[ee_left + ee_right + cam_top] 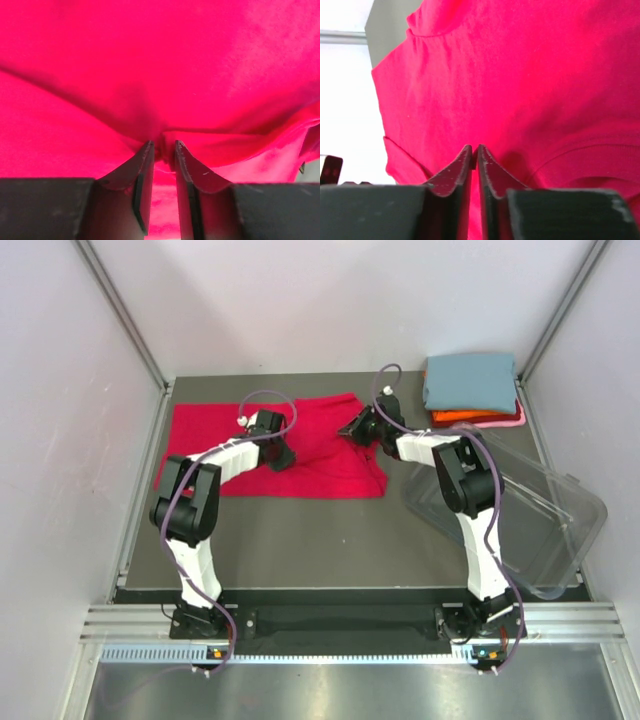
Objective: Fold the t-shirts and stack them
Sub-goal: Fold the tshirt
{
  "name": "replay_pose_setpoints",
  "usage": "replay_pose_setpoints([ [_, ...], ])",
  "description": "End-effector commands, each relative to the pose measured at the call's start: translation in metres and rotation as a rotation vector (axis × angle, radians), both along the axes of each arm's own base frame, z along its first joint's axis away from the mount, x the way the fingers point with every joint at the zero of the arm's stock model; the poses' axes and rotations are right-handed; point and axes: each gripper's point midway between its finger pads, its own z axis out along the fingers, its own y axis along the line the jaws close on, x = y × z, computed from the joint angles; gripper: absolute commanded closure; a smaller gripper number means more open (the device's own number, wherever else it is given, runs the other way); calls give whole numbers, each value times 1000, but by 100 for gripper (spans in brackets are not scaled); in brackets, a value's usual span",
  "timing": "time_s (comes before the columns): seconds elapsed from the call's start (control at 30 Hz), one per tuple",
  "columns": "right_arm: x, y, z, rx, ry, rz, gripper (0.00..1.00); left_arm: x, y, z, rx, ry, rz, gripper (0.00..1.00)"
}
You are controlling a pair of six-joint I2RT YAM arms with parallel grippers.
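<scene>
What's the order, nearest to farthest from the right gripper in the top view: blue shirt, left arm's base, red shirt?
1. red shirt, centre, at the right gripper itself.
2. blue shirt, back right corner.
3. left arm's base, near edge, left.

Around the work you have a tub, a dark table and pale walls.
You'll see the clear plastic tub (545, 525) lying on the right side of the table (300, 540), set askew to its edges. The tub is see-through, so the dark grey matte surface shows through its walls. Pale walls (300, 300) close in the back and both sides of your view, and slanting metal posts (120, 310) rise from the two back corners. A silver rail (340, 622) runs along the near edge, with a brushed metal sheet (350, 690) below it.
</scene>
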Motion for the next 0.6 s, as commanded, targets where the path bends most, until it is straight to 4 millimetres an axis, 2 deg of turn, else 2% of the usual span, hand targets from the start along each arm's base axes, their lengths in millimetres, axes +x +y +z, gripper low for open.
replay_pose_setpoints([
  [0.0,17,3,29,7,-88,31,87,11,19,43,72,-93,46,71],
  [0.07,17,-2,41,-54,-103,48,82,16,34,61,156,-129,50,70],
  [0.13,10,-11,44,-144,-76,59,71,14,46,65,183,-125,48,66],
  [0.17,9,-16,56,-172,-85,52,68,12,50,69,184,-130,34,65],
  [0.2,6,-19,59,-207,-93,68,65,11,54,69,147,-120,17,65],
  [0.23,-4,-26,54,-245,-51,73,63,10,59,69,132,-111,9,64],
  [0.27,-7,-33,63,-278,-54,57,62,8,64,70,119,-102,-6,64],
  [0.3,-14,-38,61,-313,-37,61,61,8,76,71,98,-91,4,64],
  [0.33,-29,-47,49,-376,18,78,61,4,86,75,98,-83,7,63],
  [0.37,-34,-56,55,-416,21,54,61,-1,98,71,101,-71,31,61],
  [0.4,-48,-61,44,-447,60,57,61,-3,113,75,34,-70,46,61],
  [0.43,-57,-66,41,-467,80,56,61,-6,121,84,-2,-91,68,61],
  [0.47,-62,-71,50,-482,69,40,62,-12,138,77,-29,-86,105,61],
  [0.5,-76,-72,44,-516,83,72,61,-14,167,80,-51,-96,170,60],
  [0.53,-81,-73,47,-555,63,85,61,-19,177,87,-70,-116,185,60],
  [0.57,-85,-73,56,-579,28,112,61,-24,186,85,-78,-116,198,60],
])
